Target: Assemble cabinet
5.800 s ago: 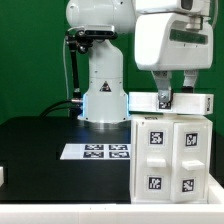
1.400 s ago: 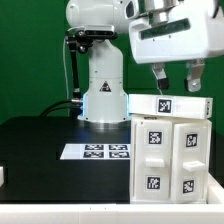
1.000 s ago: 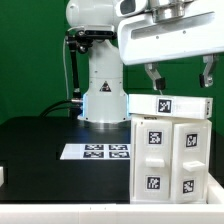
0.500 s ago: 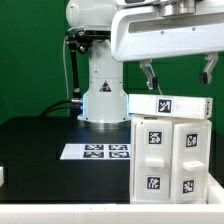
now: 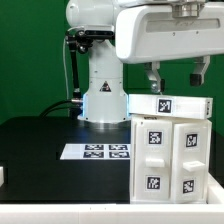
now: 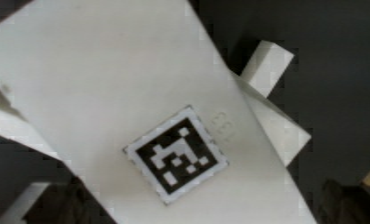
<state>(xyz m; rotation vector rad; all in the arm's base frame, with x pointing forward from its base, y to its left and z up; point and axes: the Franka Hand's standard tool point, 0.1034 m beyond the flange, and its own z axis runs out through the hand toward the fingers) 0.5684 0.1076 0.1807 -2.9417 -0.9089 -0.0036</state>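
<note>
The cabinet [image 5: 170, 155] stands upright at the exterior view's right: a white boxy body with two tagged front panels and a white top panel [image 5: 168, 104] bearing several tags. My gripper [image 5: 176, 76] hangs open and empty a little above that top panel, its two fingers spread apart and touching nothing. In the wrist view the top panel [image 6: 155, 110] fills the picture from above, with a black-and-white tag [image 6: 178, 155] near the middle; my fingertips barely show there at the dark lower corners.
The marker board [image 5: 96, 152] lies flat on the black table [image 5: 40, 160] before the robot's white base [image 5: 102, 90]. A small white part [image 5: 3, 175] sits at the exterior view's left edge. A green backdrop stands behind.
My gripper was down on the cabinet's top panel, then let go and rose above it with the fingers spread. In the last half second it has turned.
</note>
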